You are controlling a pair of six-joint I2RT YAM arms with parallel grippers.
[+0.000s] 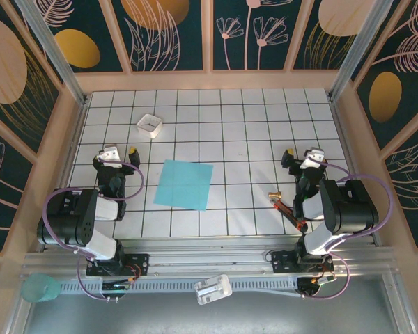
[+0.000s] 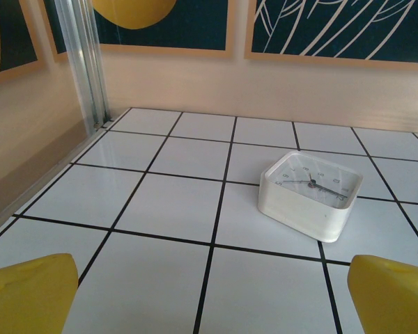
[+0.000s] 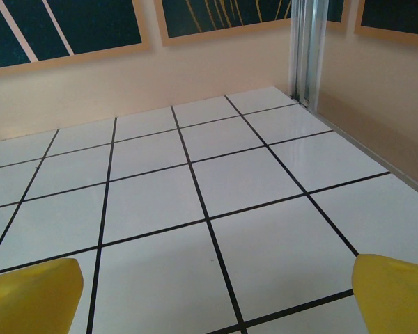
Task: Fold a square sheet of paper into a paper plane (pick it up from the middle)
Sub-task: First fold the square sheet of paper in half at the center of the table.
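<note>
Lying flat and unfolded on the tiled table [image 1: 251, 132], between the two arms: the square sheet of paper [image 1: 184, 184]. Sits apart from both claws. Left gripper [image 2: 209, 292] spread wide, holding nothing, facing a small white clock [image 2: 310, 195]. Right gripper [image 3: 216, 292] spread wide too, above bare tiles. Beside the right arm, a red-and-black tool [image 1: 287, 209] on the tiles.

White-tiled desk [image 1: 244, 132], black grid lines. Small white square clock [image 1: 149, 125] at 11 o'clock, face up, alone on its tile. Red-and-black pen-like tool [image 1: 287, 209] at 4 o'clock, lying diagonal. Translucent teal object [image 1: 40, 287] at 7 o'clock, off desk. White clip-like piece [image 1: 213, 289] at 6 o'clock on rail. Dark floral wall panels [image 1: 174, 31] at 12.
</note>
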